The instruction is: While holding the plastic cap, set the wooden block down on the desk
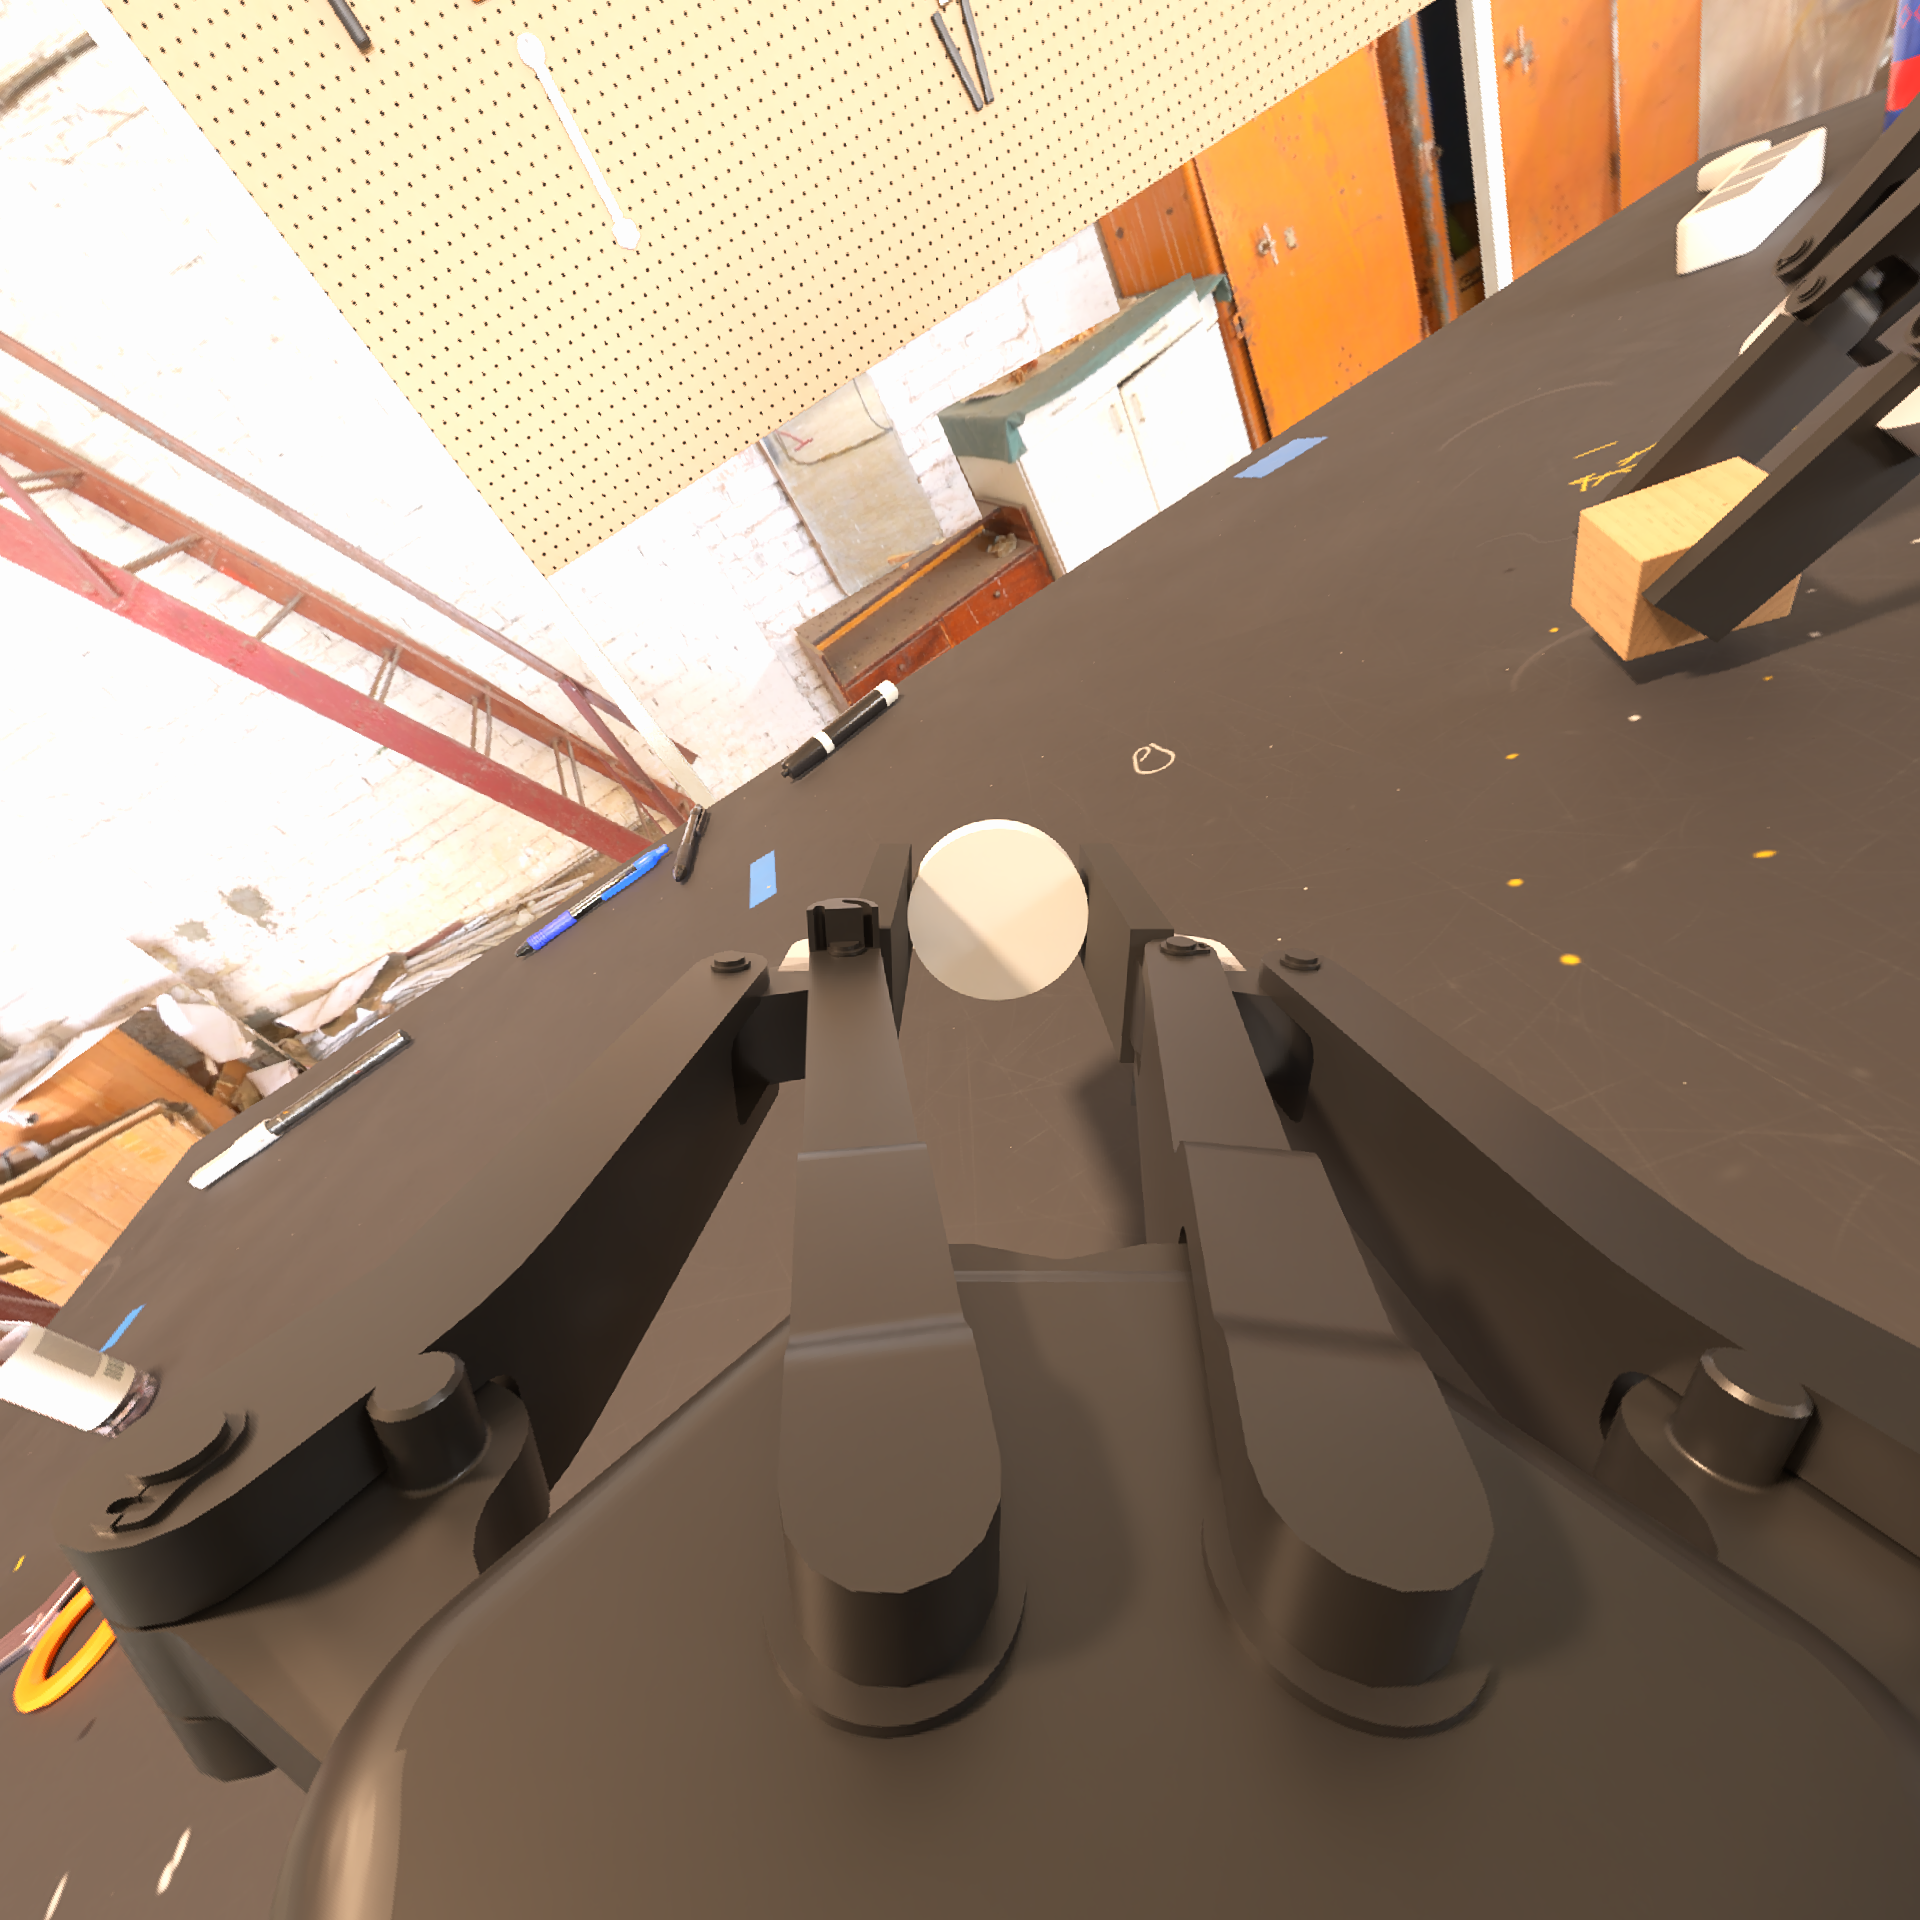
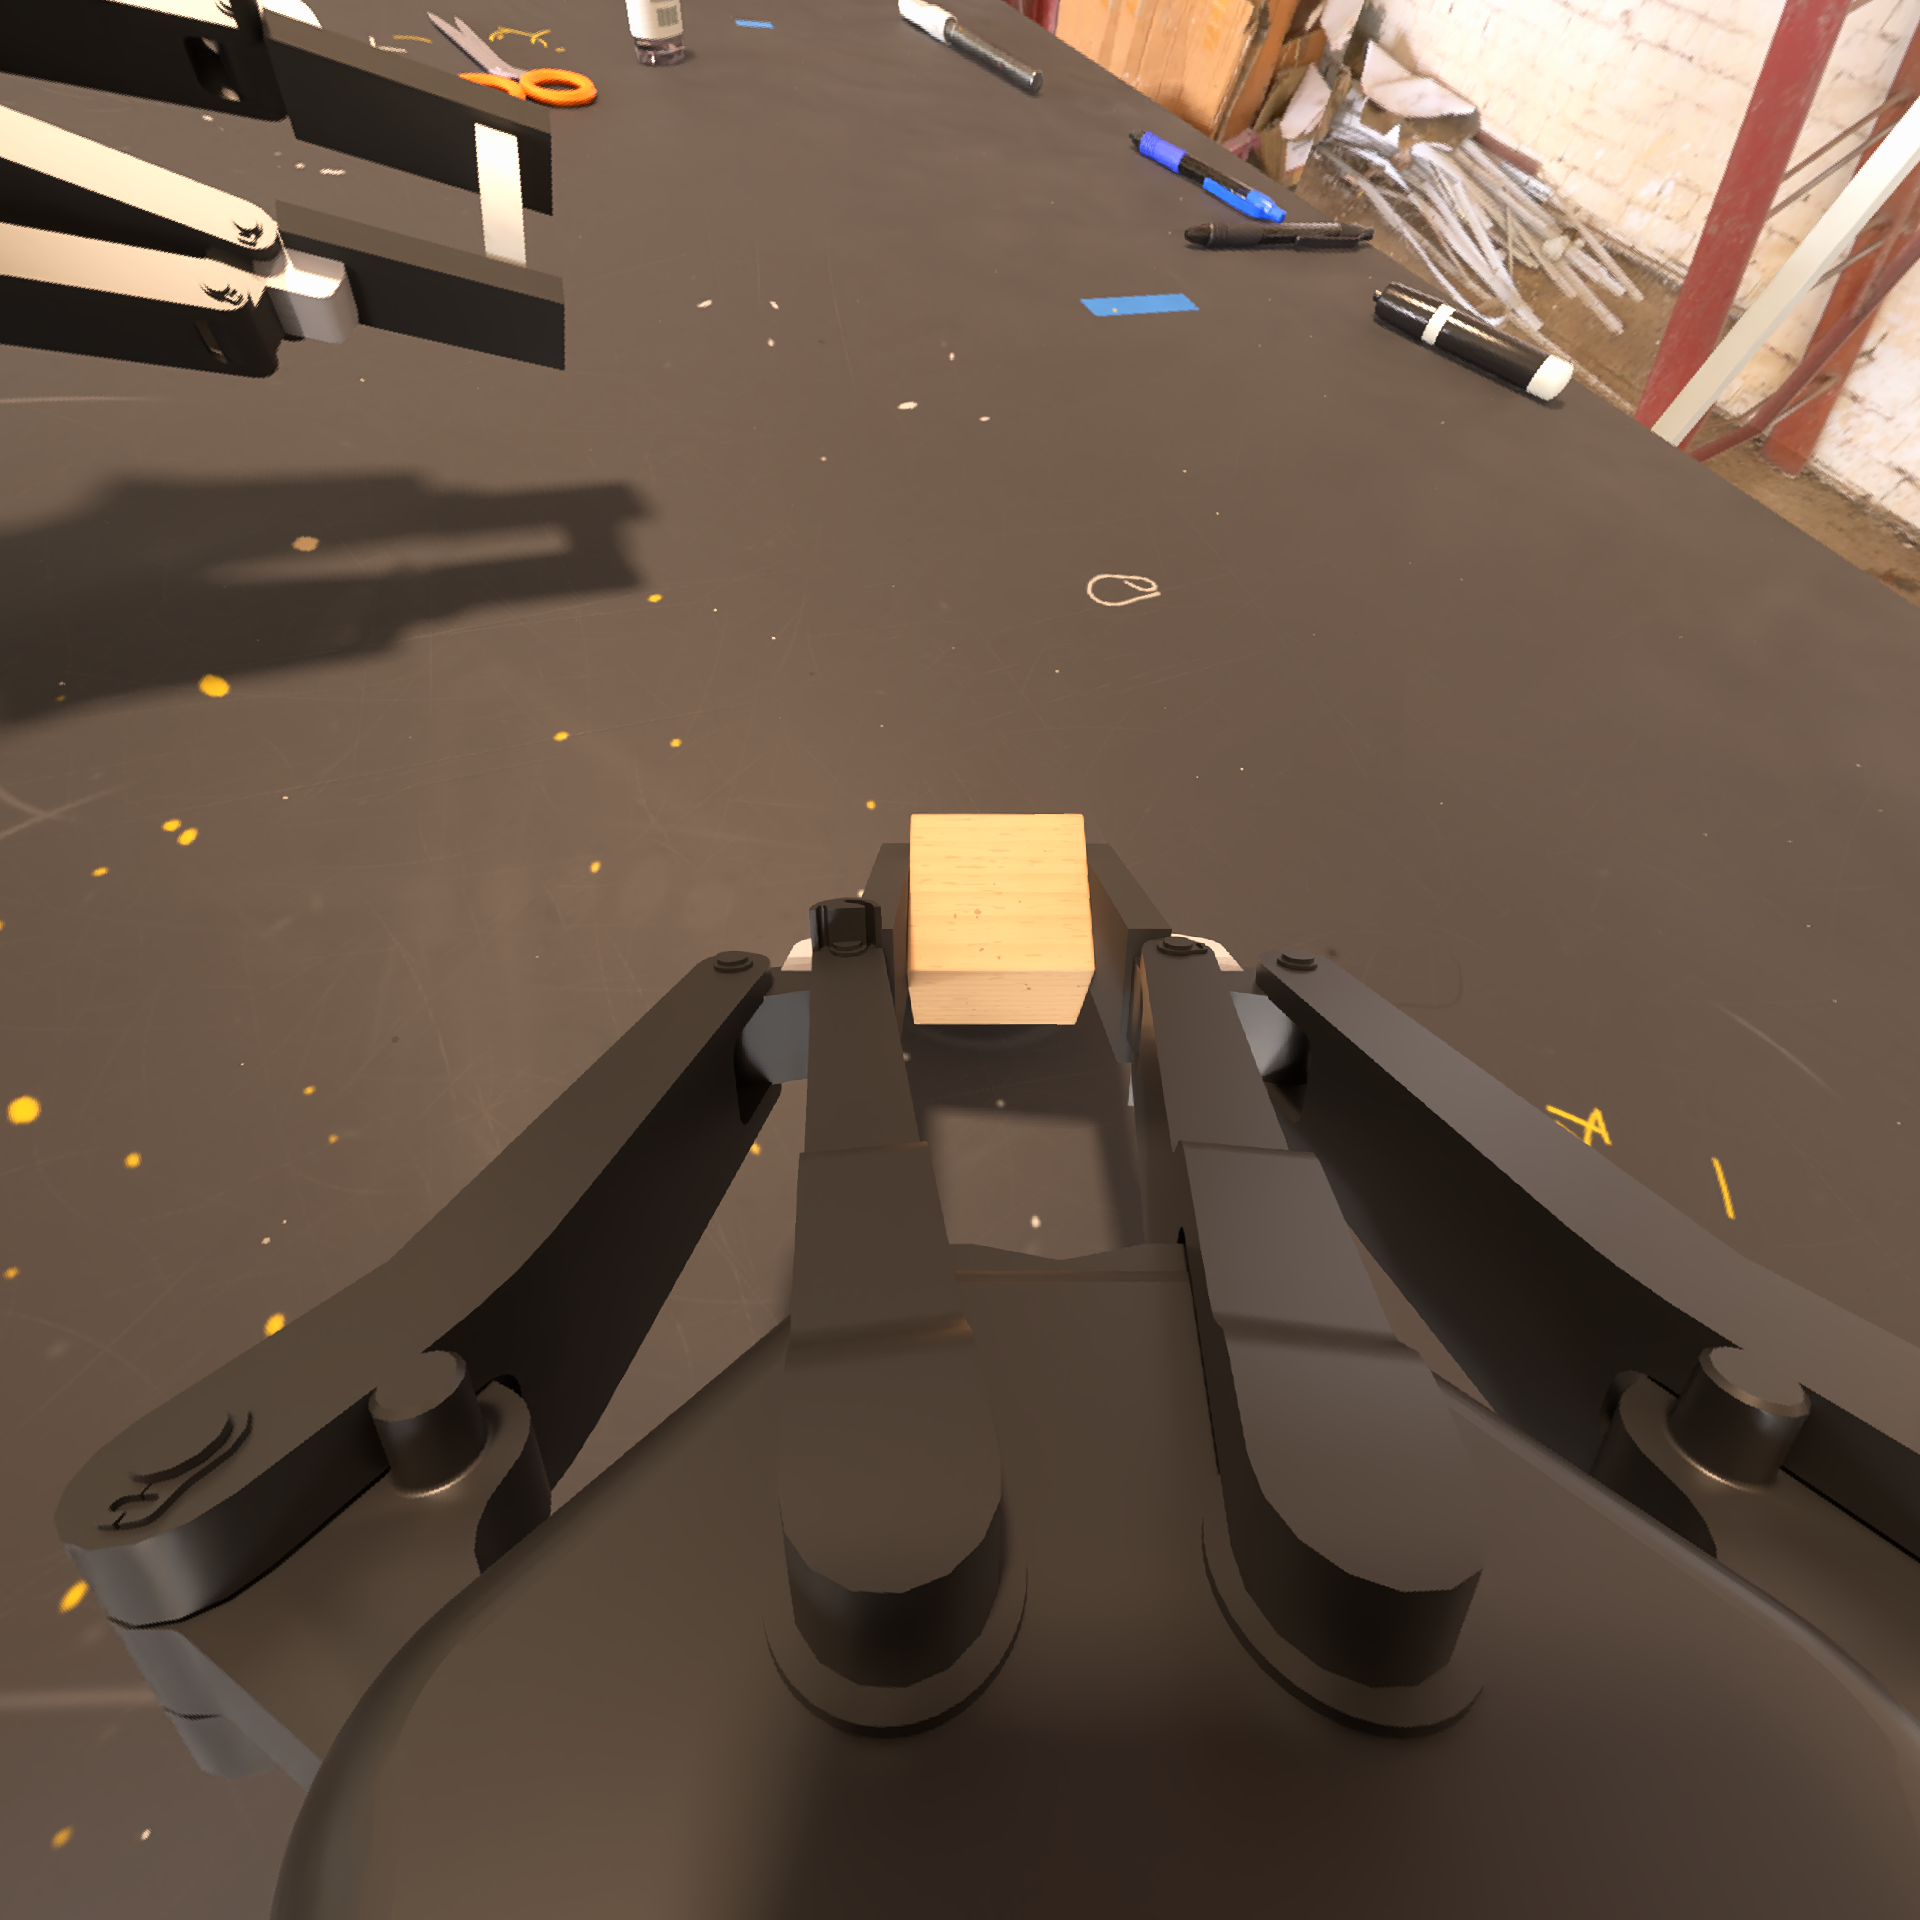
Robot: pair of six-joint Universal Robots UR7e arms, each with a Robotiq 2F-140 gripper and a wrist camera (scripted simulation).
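A dark, scratched surface flecked with yellow paint stretched out beneath a pegboard wall, with markers, a blue pen and orange scissors scattered along its far edge. The left pincer was clenched on the white plastic cap, which sat squarely between its two fingertips, raised above the surface. The right pincer was clenched on the wooden block, the fingers pressing on its two side faces, with the block reaching slightly past the tips. From the left wrist view the block looked very low, at or nearly on the surface, though actual contact could not be confirmed. To finish the step well, the right pincer would probably need to lower until the block's bottom face lay flat, then release slowly and lift straight away so that the block did not tip or drag, while the left pincer kept its grip steady on the cap
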